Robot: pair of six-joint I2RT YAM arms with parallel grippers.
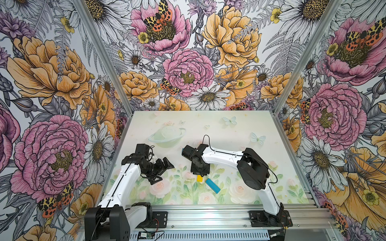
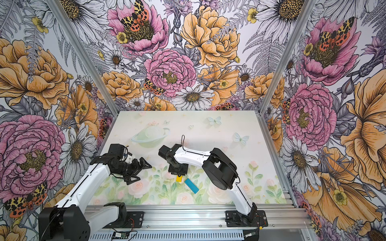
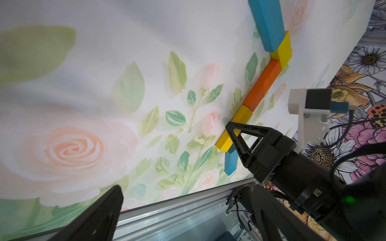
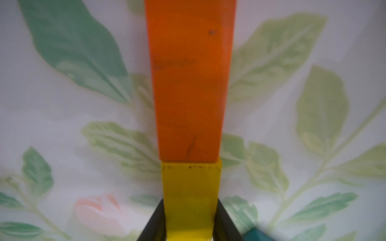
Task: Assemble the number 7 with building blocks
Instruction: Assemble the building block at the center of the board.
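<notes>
In the left wrist view the building blocks lie in a chain on the mat. A blue bar (image 3: 267, 25) and a short yellow one (image 3: 283, 50) meet an orange bar (image 3: 262, 85). A longer yellow bar (image 3: 234, 129) and a skewed blue bar (image 3: 230, 161) follow it. My right gripper (image 1: 199, 174) points straight down, its fingers (image 4: 154, 223) opening on both sides of the yellow bar (image 4: 191, 198), which butts end-on against the orange bar (image 4: 190, 83). In both top views only the yellow bar (image 2: 179, 178) and the blue bar (image 1: 212, 185) show past the right arm. My left gripper (image 1: 167, 173) hovers open and empty to the left.
The blocks sit on a floral mat (image 1: 240, 129) inside flower-papered walls. An aluminium rail (image 1: 208, 215) carrying both arm bases runs along the mat's near edge. The right arm's elbow (image 1: 252, 169) hangs over the mat's right half.
</notes>
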